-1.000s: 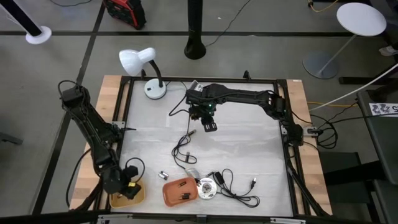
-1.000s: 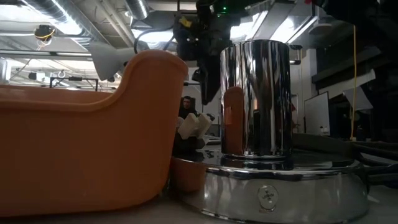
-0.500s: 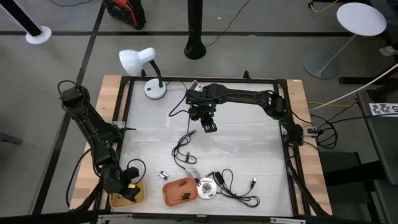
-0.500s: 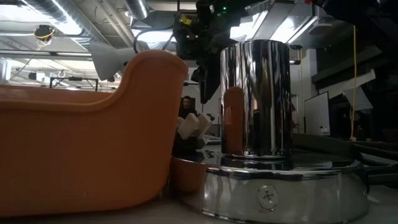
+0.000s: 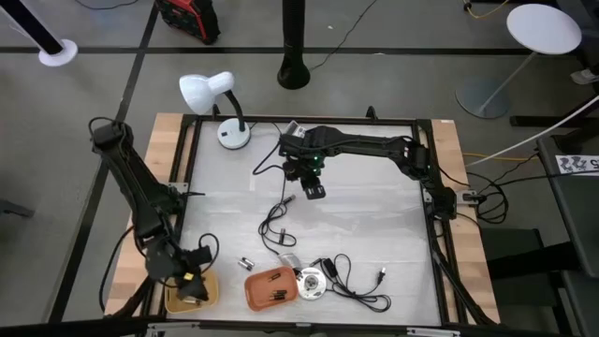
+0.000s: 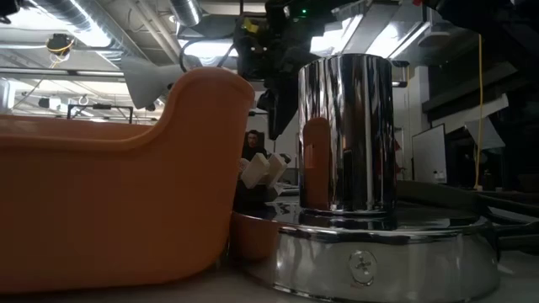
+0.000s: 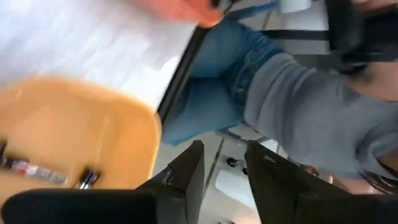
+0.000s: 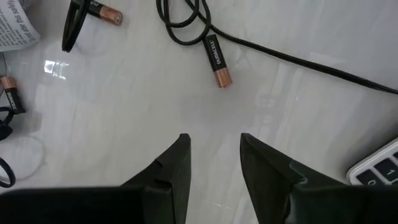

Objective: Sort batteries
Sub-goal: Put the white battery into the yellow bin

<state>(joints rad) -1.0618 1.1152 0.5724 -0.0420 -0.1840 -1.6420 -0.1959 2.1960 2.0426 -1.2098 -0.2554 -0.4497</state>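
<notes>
My left gripper (image 5: 194,286) hovers open over the yellow tray (image 5: 178,301) at the table's near left corner. The left wrist view shows its fingers (image 7: 186,171) empty and thin dark batteries (image 7: 37,171) lying in the yellow tray (image 7: 74,124). My right gripper (image 5: 314,190) hangs open above the table's middle, touching nothing. Below my right gripper (image 8: 214,152) a black-and-copper battery (image 8: 217,62) lies on the white table beside a cable; two more batteries (image 8: 102,11) lie farther off. The orange tray (image 5: 271,288) holds several dark batteries. A pair of small batteries (image 5: 246,264) lies left of it.
A black cable (image 5: 276,225) loops across the table's middle; more cable (image 5: 360,285) lies near right. A chrome cylinder (image 6: 345,135) stands beside the orange tray (image 6: 126,194). A calculator corner (image 8: 379,165) shows by my right gripper. A white lamp (image 5: 211,94) stands far left. A person (image 7: 298,106) sits beyond the near edge.
My left arm has shifted a little over the yellow tray, its wrist drawing slightly toward the far edge while the gripper stays above the tray. My right arm has kept still.
</notes>
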